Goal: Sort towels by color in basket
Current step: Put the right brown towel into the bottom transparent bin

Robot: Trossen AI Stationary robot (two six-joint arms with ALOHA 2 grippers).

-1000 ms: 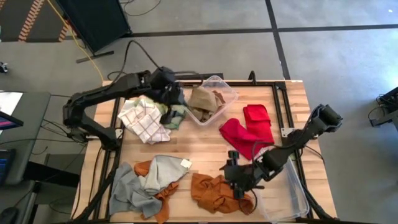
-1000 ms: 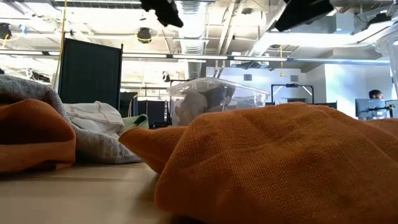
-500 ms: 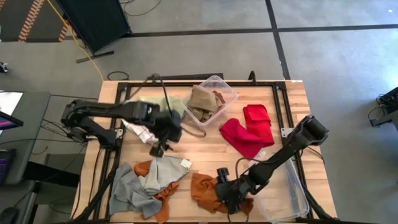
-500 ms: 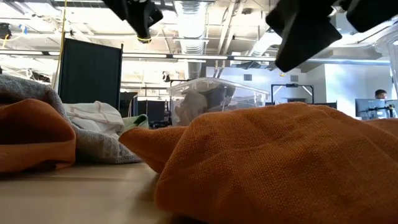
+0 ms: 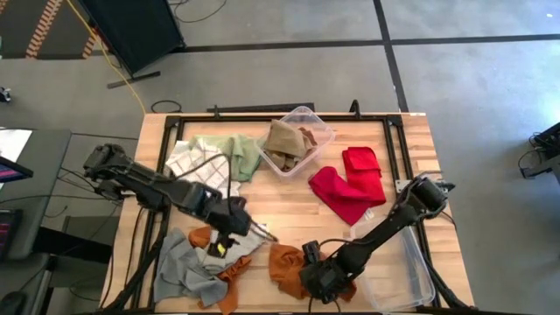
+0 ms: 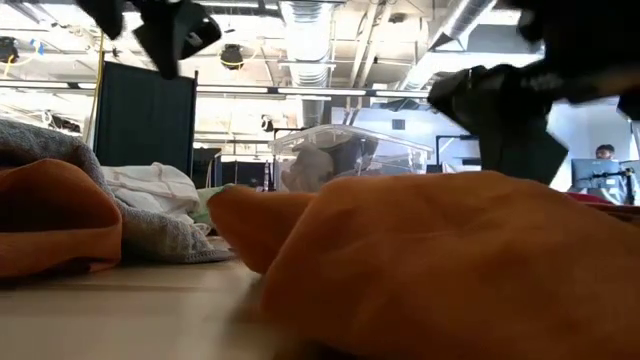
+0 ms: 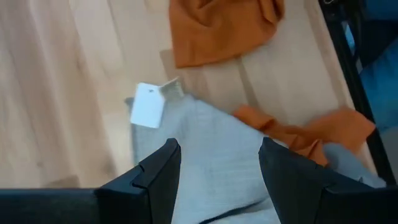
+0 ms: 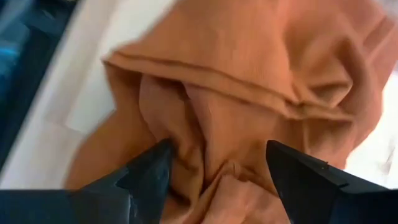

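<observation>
- Only the right gripper was down among the towels at the near side of the table (image 5: 289, 197); the left gripper (image 5: 229, 229) hung over the grey towel (image 7: 211, 162), its fingers (image 7: 158, 177) spread with nothing between them; the towel's white tag (image 7: 148, 106) lay just beyond the fingertips.
- The right gripper (image 5: 317, 278) sat over the rust orange towel (image 8: 249, 93); its fingers (image 8: 149, 171) stood apart, straddling a bunched fold, not yet pinching it.
- Elsewhere the red towels (image 5: 350, 184) lay together on the right; the tan towel (image 5: 284, 142) sat in the clear basket (image 5: 322, 131) at the far edge; the pale green towel (image 5: 245, 156) and the white-checked towel (image 5: 194, 164) lay at the far left.
- Risk, as I judged it: a second orange towel (image 5: 223, 262) was tangled under the grey one, so a deep pinch by the left gripper might lift both colours together.
- Likewise the right gripper might catch only a loose ridge, and the cloth could slip free on lifting; the two arms were near each other and could crowd.
</observation>
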